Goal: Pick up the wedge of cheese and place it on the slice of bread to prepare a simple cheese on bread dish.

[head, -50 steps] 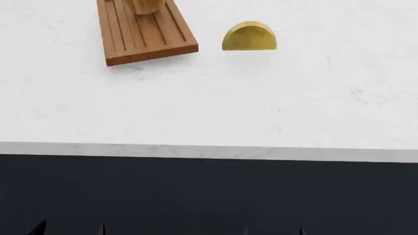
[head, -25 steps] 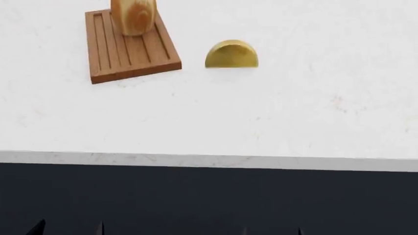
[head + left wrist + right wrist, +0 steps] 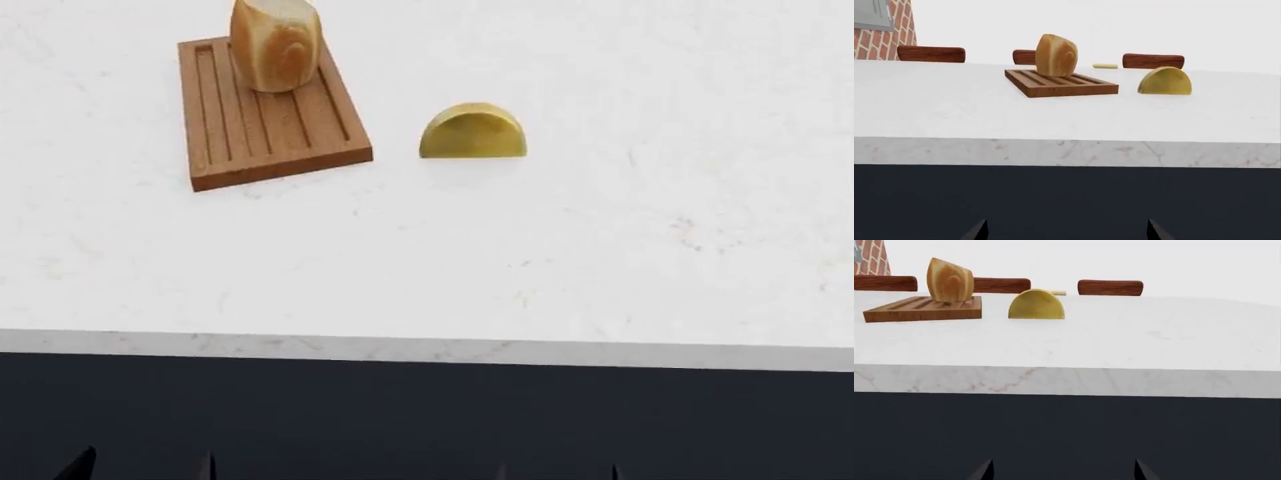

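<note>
The wedge of cheese (image 3: pixel 473 133), a yellow half-disc, stands on its flat cut edge on the white counter, just right of a ridged wooden cutting board (image 3: pixel 267 120). The slice of bread (image 3: pixel 275 44) stands upright on the far part of that board. From the wrist views, the cheese (image 3: pixel 1165 81) (image 3: pixel 1036 305) and the bread (image 3: pixel 1056 55) (image 3: pixel 950 280) lie far ahead across the counter. My left gripper (image 3: pixel 144 468) (image 3: pixel 1066 232) and right gripper (image 3: pixel 558 472) (image 3: pixel 1062 471) hang below the counter edge in front of the dark cabinet, both open and empty.
The counter's front edge (image 3: pixel 427 350) runs across the view above a dark cabinet front (image 3: pixel 427 420). Beyond the counter are brown wooden bars (image 3: pixel 931 53) (image 3: pixel 1153 60), a small pale yellow bar (image 3: pixel 1105 65) and a brick wall (image 3: pixel 881 30).
The head view has shifted: board, bread and cheese sit lower in the picture and more of the bread shows. The fingertips stay at the same spots along the bottom edge.
</note>
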